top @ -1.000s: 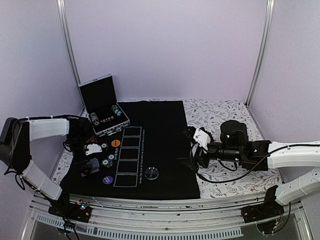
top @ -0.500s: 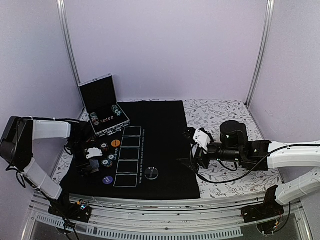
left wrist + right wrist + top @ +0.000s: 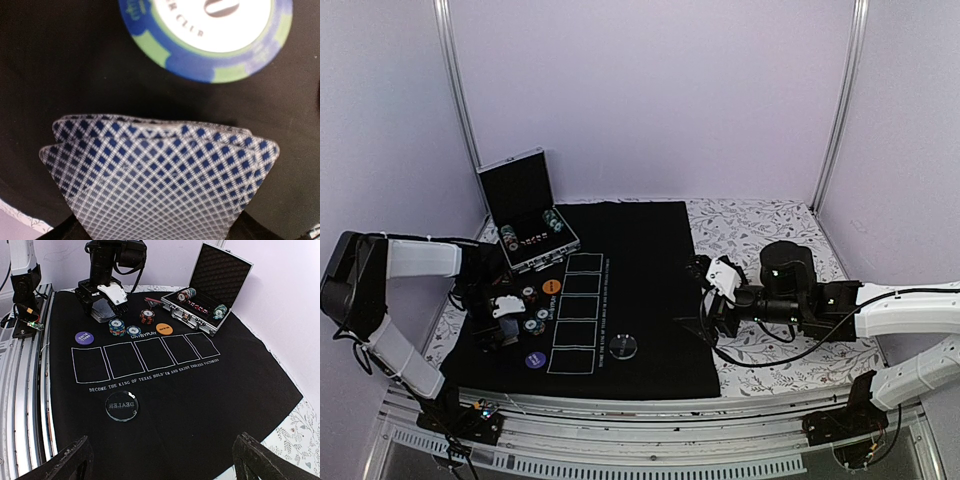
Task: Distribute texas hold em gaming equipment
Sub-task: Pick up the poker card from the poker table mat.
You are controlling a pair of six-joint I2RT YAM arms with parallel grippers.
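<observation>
Cards [image 3: 160, 185], fanned, long axis toward chip [image 3: 210, 35]; both cropped by frame. Left gripper [image 3: 106, 304]: finger state unclear. Right gripper [image 3: 165, 460]: fingers apart.

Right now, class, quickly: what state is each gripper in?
Left gripper: straddles the grey-blue lattice-backed playing cards; whether it grips them cannot be told.
Right gripper: open, holding nothing.

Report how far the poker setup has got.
Done: the dealer disc, purple disc, orange disc and a few chip stacks lie on the mat. In hand: the left gripper is at the fanned cards, grip unclear. The right gripper is open and empty. Left: five card boxes are bare, and more chips sit in the open case.
</observation>
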